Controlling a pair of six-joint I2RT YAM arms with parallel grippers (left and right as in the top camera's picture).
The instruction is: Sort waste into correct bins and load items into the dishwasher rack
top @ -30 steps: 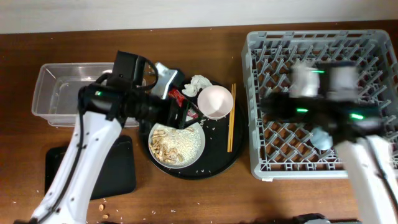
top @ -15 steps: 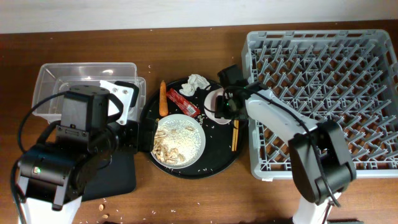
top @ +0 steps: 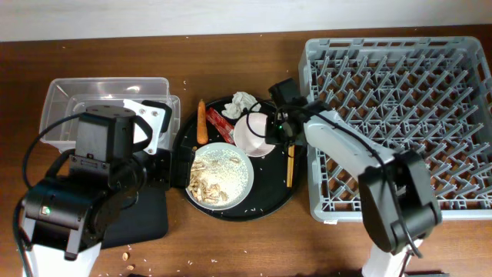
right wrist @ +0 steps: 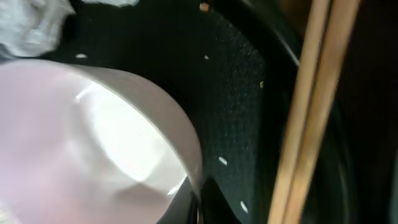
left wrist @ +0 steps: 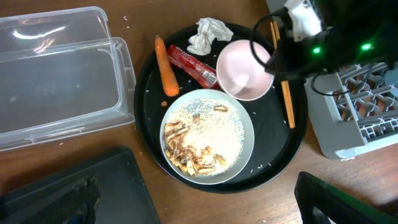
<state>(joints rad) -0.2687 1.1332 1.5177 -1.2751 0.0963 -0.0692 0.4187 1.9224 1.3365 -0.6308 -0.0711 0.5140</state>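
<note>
My right gripper [top: 274,128] is shut on the right rim of the small white bowl [top: 253,133], which is tilted on the round black tray [top: 270,194]. In the right wrist view the bowl's rim [right wrist: 186,155] runs down between my jaws, with the wooden chopsticks [right wrist: 305,124] just to the right. An orange carrot [left wrist: 165,68], a red wrapper [left wrist: 193,64] and a white tissue [left wrist: 208,34] lie at the tray's far side. The pale grey bowl [left wrist: 208,137] holds beige scraps and rice. My left gripper [left wrist: 193,214] hangs open high up near the clear plastic tub, holding nothing.
The grey dishwasher rack [top: 400,115] fills the right side, its left wall close to the chopsticks [top: 290,165]. A clear plastic tub [top: 77,108] stands at the far left, and a shallow black tray [top: 146,219] lies in front of it, partly under my left arm.
The right arm has come from over the rack to the white bowl, shut on its rim and tipped it leftward. The left arm has drawn back from the tray to the left.
</note>
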